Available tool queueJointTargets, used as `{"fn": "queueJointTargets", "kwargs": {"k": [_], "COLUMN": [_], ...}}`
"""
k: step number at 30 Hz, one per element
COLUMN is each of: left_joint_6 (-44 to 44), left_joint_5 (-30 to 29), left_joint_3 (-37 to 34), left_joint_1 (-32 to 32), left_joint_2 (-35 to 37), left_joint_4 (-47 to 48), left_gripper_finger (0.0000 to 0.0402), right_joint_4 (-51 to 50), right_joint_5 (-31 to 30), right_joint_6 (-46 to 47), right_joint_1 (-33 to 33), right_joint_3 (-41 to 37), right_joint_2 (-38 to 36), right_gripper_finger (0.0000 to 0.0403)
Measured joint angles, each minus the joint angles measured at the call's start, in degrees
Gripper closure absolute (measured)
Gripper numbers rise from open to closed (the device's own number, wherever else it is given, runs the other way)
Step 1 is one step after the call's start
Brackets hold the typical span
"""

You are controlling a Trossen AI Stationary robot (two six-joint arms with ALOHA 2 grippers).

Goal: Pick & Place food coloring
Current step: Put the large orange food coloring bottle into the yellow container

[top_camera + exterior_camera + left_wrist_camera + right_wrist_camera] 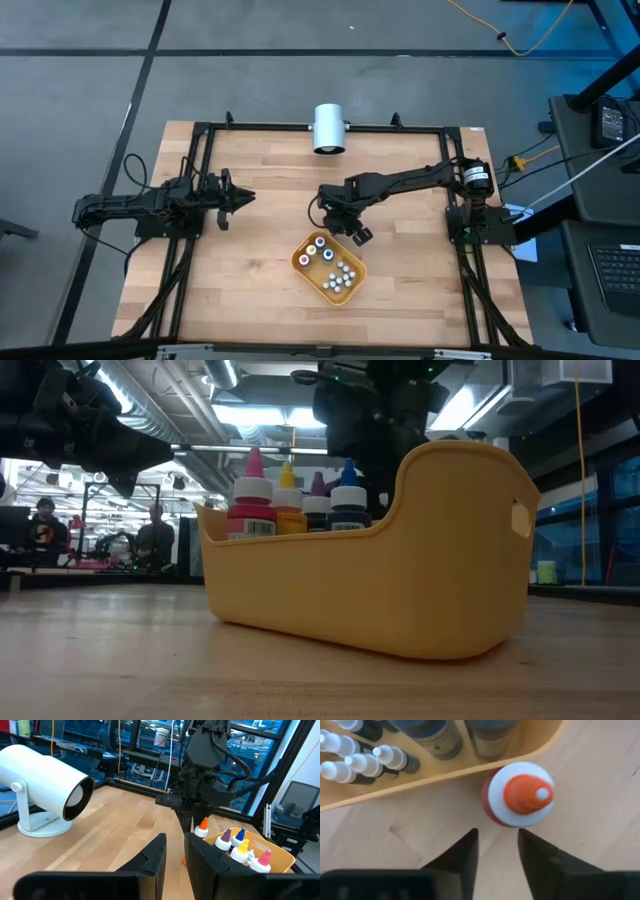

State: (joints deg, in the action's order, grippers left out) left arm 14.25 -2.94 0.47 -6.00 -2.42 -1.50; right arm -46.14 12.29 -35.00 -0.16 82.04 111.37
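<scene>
An orange tray [296, 261] on the wooden table holds several tiny food coloring bottles [290, 500]. One orange-topped bottle [520, 795] stands upright on its base on the table, right beside the tray's outer wall [420, 782]. My right gripper [497, 837] hangs over it, pointing steeply down. Its fingers stand a little apart with nothing between them, and the bottle lies just beyond their tips. The left wrist view shows this bottle [201, 827] under that gripper. My left gripper [245, 197] waits shut and level at the table's left.
A big white cylinder [328, 128] on a stand sits at the table's far edge. A black frame [200, 150] runs round the tabletop. Bare wood lies left of and in front of the tray. People [45, 525] show far behind the table.
</scene>
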Motion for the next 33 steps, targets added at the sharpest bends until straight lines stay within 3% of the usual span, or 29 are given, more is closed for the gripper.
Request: {"fn": "queueJointTargets", "kwargs": {"k": [7, 12, 20, 33], "left_joint_6": [0.02, 0.01, 0.02, 0.02], "left_joint_5": [0.0, 0.0, -0.01, 0.0], "left_joint_3": [0.0, 0.0, 0.0, 0.0], "left_joint_1": [0.02, 0.02, 0.0, 0.01], "left_joint_2": [0.0, 0.0, 0.0, 0.0], "left_joint_4": [0.02, 0.02, 0.02, 0.02], "left_gripper_finger": [0.0336, 0.0334, 0.0338, 0.0336], "right_joint_4": [3.21, 5.01, 5.9, 6.09], "right_joint_5": [-0.16, 0.12, 0.31, 0.27], "right_joint_6": [-0.73, -1.27, -1.51, -1.72], "right_joint_1": [0.39, 1.03, 1.55, 1.51], "right_joint_3": [0.0, 0.0, 0.0, 0.0], "right_joint_2": [0.0, 0.0, 0.0, -0.02], "right_gripper_finger": [0.0173, 0.0145, 0.0167, 0.0249]}}
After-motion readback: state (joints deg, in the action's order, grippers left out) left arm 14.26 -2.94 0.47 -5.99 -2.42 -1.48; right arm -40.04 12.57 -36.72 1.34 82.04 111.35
